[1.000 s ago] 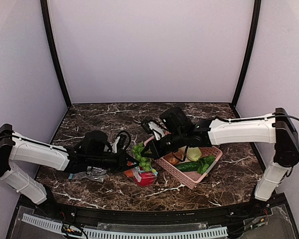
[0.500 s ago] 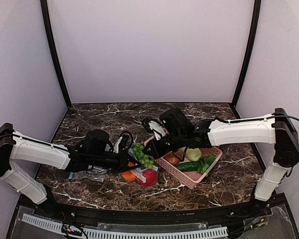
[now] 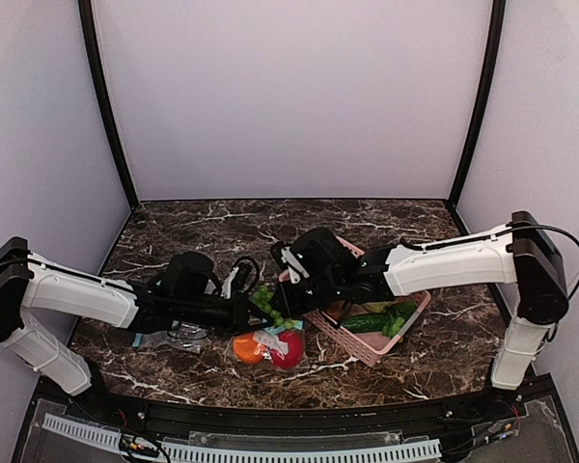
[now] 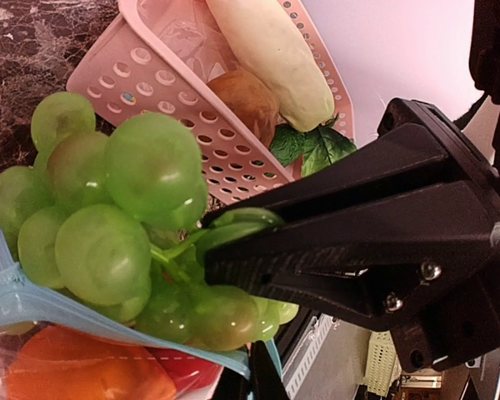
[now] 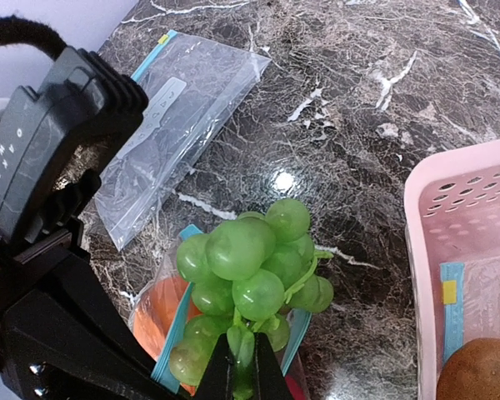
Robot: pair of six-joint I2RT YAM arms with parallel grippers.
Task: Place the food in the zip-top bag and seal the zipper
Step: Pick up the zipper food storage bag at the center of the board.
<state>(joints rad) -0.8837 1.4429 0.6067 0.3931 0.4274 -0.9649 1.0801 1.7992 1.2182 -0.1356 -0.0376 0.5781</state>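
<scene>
The green grape bunch (image 5: 250, 267) hangs by its stem from my shut right gripper (image 5: 243, 367), just above the open mouth of the zip-top bag (image 3: 268, 340). The bag's light blue zipper (image 5: 173, 332) runs under the grapes (image 4: 108, 217). Inside the bag lie the round orange fruit (image 3: 246, 348) and the red fruit (image 3: 290, 350). My left gripper (image 3: 254, 311) is shut on the bag's zipper edge (image 4: 33, 302) and holds it up; its fingertips (image 4: 262, 373) show only at the bottom of the left wrist view. The right gripper (image 3: 288, 307) reaches in from the right.
A pink slatted basket (image 3: 367, 349) stands right of the bag, with a cucumber (image 3: 367, 322), a pale vegetable (image 4: 275, 50), a brown piece (image 4: 243, 100) and green leaves. A second, flat clear bag (image 5: 175, 117) lies on the marble table left of the first, partly under my left arm.
The right gripper has carried the grapes left and down to the bag's mouth. The bag has hardly shifted, and the orange fruit still shows left of the red one.
</scene>
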